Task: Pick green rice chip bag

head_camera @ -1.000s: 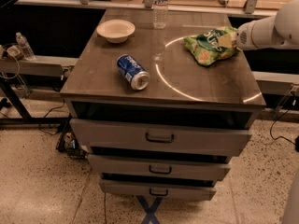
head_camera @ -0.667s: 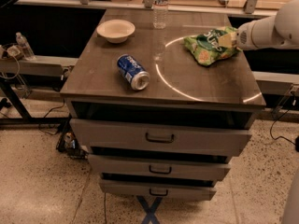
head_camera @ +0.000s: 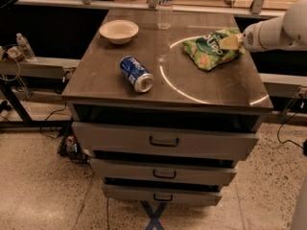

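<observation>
The green rice chip bag (head_camera: 209,50) lies crumpled on the right rear part of the table top (head_camera: 201,85). It is bright green with white lettering on a darker oval. My gripper (head_camera: 231,41) comes in from the right on a white arm (head_camera: 276,32). Its yellowish tip rests against the bag's right upper edge. The part of the bag under the tip is hidden.
A blue can (head_camera: 136,74) lies on its side left of centre. A pale bowl (head_camera: 119,31) sits at the back left and a clear water bottle (head_camera: 165,6) stands at the back. Below the top are three drawers (head_camera: 164,142). A dark bench (head_camera: 29,66) stands to the left.
</observation>
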{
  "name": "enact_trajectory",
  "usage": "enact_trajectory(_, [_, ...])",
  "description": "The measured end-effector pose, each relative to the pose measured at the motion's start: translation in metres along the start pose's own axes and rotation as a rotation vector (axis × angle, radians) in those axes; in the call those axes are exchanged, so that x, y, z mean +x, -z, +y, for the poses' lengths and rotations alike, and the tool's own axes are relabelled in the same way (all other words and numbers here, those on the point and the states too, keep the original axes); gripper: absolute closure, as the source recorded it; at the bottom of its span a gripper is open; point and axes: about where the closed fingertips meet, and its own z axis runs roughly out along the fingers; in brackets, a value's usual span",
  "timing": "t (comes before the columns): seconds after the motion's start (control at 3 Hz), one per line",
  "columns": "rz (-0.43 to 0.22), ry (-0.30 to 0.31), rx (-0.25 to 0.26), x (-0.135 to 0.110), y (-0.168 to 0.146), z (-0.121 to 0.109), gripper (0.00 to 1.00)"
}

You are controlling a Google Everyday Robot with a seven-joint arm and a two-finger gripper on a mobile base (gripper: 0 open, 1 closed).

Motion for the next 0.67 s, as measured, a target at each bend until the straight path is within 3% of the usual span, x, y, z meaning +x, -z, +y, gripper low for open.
enact_trajectory(0.33, [0.048, -0.095, -0.061, 0.01, 0.034, 0.013, 0.48])
enact_trajectory(0.67, [0.07, -0.185, -0.089, 0.016, 0.067, 0.021, 0.71])
